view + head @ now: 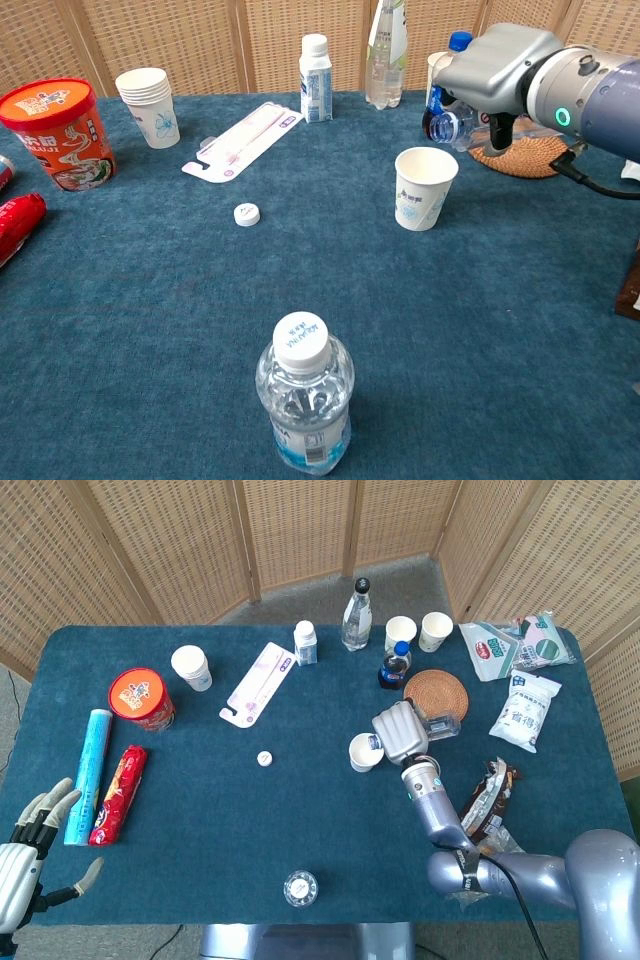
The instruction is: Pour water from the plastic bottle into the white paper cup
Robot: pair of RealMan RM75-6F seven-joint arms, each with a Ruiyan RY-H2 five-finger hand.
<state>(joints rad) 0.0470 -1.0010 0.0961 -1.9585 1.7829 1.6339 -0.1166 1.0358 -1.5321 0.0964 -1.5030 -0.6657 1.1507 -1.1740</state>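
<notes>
My right hand grips a clear plastic bottle lying almost level, its open neck aimed down-left just over the rim of the white paper cup. The bottle's base sticks out on the hand's right in the head view. The cup stands upright on the blue table. A small white cap lies on the cloth left of the cup. My left hand hovers by the near left table corner, fingers spread, holding nothing.
A capped water bottle stands at the front centre. Behind the cup are a dark soda bottle, a woven coaster, two paper cups and two tall bottles. A noodle tub, cup stack and snack tubes sit left; snack bags right.
</notes>
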